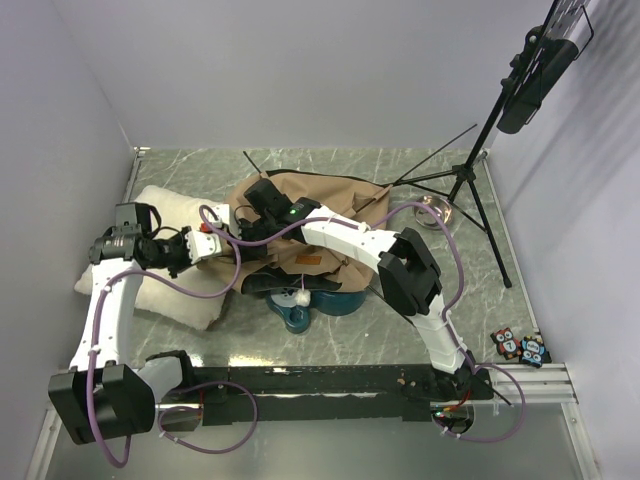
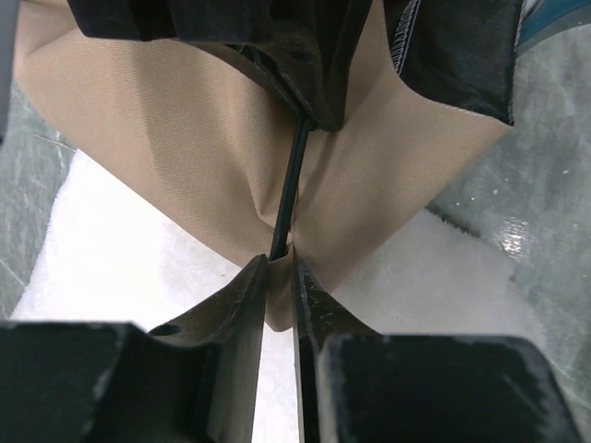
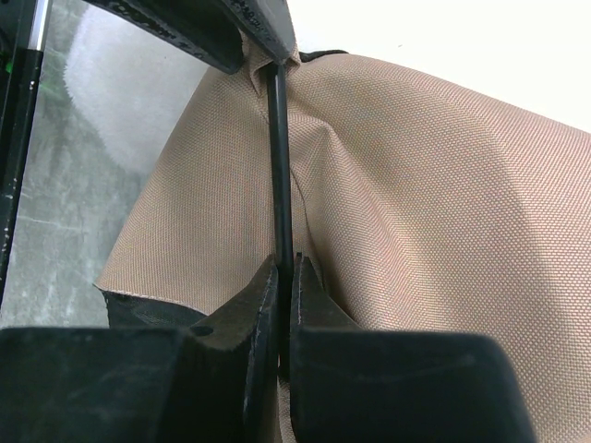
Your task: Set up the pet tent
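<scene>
Where the fingers meet the work, both grips are tight. The left gripper (image 2: 280, 269) is clenched on a pinch of cloth at a corner of the tan fabric pet tent with a black base (image 1: 330, 195), just where a thin dark pole (image 2: 292, 175) runs into the seam. The right gripper (image 3: 284, 268) is clamped on what looks like the same pole, a little along its length.

Beyond the fingers, the tent lies slumped and half-collapsed in the middle of the grey-green marbled table (image 1: 400, 165). Its small white pompom (image 1: 300, 297) is at the near side, and the held corner hangs over a soft cream-white pillow (image 1: 165, 205). Farther back, a second pole (image 1: 247, 158) pokes out past the cloth.

The tent looks light. Its cloth is limp and will likely slide or bunch, giving little to push against. The poles are the stiff part and probably spring back when bowed, so they are best held near the corner seams, not mid-span.
</scene>
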### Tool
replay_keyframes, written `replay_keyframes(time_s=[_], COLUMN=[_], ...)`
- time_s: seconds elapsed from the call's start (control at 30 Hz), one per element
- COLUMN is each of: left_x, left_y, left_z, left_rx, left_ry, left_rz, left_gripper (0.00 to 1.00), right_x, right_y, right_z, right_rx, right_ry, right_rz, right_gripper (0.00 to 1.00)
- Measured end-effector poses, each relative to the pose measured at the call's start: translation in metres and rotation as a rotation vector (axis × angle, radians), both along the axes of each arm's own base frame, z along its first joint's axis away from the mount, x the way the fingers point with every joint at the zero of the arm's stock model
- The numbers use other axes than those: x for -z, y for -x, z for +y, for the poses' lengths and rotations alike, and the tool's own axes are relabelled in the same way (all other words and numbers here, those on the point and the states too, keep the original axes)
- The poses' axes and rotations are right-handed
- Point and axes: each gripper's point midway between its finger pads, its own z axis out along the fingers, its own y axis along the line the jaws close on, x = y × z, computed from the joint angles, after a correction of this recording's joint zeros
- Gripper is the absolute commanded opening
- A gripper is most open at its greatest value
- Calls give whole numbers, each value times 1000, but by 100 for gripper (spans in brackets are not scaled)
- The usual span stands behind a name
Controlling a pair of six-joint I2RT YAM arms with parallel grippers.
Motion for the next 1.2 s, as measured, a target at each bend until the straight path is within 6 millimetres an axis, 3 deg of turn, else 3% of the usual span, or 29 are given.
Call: replay_keyframes(time_s=[0.17, 0.57, 0.77, 0.8, 0.87, 0.93, 1.03, 1.2], left_x=[0, -5, 2, 4, 6, 6, 0, -15], left_y=[-2, -5, -11, -11, -11, -8, 0, 7], left_z=[2, -15, -18, -19, -19, -19, -17, 0], left_rx=[-1, 7, -3, -3, -3, -2, -9, -73], left_ry=[-12, -21, -36, -37, -40, -29, 1, 28], left_rz=[-17, -85, -87, -83, -76, -59, -44, -73], left_gripper=[1, 1, 1, 6, 26, 36, 41, 38], right_x=[0, 5, 6, 7, 8, 7, 6, 6], right_y=[0, 1, -2, -3, -2, -3, -4, -4], right_z=[0, 0, -4, -4, -5, -5, -3, -2], right_rx=[0, 11, 29, 31, 33, 33, 33, 33], right_ry=[0, 12, 20, 22, 26, 24, 15, 11], right_rz=[1, 27, 42, 44, 49, 48, 42, 39], right_gripper=[0, 0, 0, 0, 0, 0, 0, 0])
